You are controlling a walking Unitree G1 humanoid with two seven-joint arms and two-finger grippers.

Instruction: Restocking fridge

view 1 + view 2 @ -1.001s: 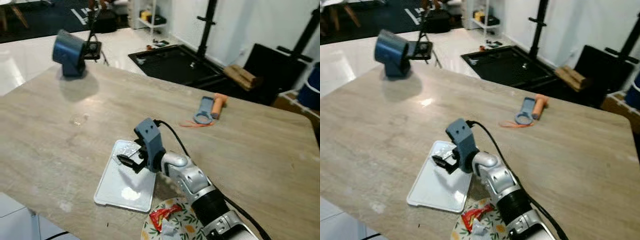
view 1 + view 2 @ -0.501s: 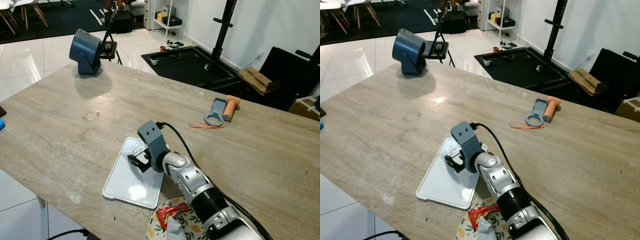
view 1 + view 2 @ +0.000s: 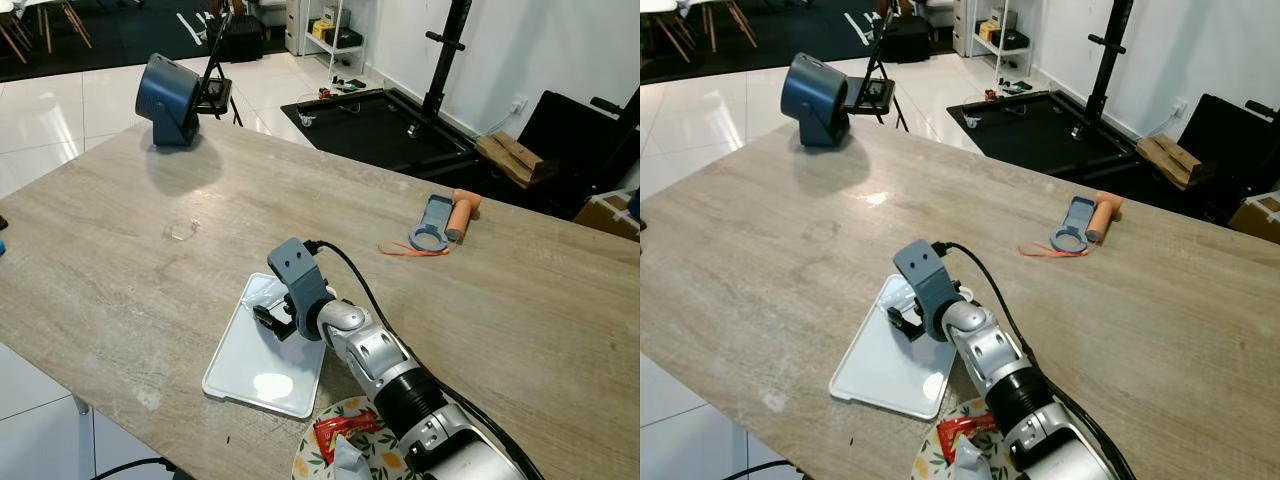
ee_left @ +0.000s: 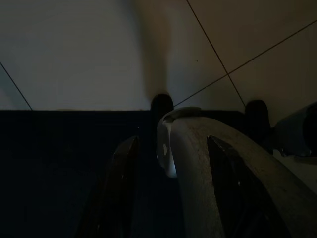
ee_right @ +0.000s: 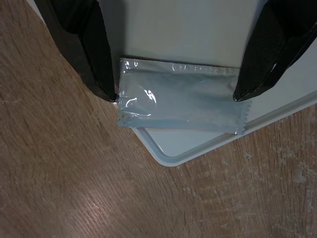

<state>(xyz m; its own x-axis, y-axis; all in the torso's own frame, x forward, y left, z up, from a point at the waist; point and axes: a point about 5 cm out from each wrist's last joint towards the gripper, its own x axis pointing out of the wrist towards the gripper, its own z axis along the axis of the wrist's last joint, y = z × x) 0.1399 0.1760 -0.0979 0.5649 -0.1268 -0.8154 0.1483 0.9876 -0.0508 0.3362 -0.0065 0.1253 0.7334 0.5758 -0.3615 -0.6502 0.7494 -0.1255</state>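
Right wrist view shows the right gripper (image 5: 176, 69) spread wide over a clear plastic packet (image 5: 181, 103), one black finger (image 5: 84, 44) at each short end of it, nothing pinched between them. The packet lies across the corner of a white tray (image 5: 198, 29), with one edge hanging slightly past the rim onto the wooden table (image 5: 74, 188). In the left eye view, at the bottom centre of the frame, a floral plate (image 3: 310, 462) holds a red wrapper (image 3: 340, 430) and sits partly under the silver right arm (image 3: 400, 390), which reaches up and to the left to the tray (image 3: 255, 370) at the lower middle; the gripper (image 3: 268, 315) hovers at the tray's far corner, just over the packet (image 3: 262, 292). Farther up and left, a small clear ring (image 3: 181, 230) rests on the bare tabletop. Toward the upper right lie a grey tool (image 3: 430, 222) and an orange handle (image 3: 460, 212) side by side, touching, with an orange cord (image 3: 400, 249) trailing from them. At the upper left, on the table's far edge, stands a blue-grey cylindrical device (image 3: 168, 90). Left wrist view is very dark: the left gripper (image 4: 171, 148) hangs over tiled floor (image 4: 74, 54), its fingers apart with nothing between them.
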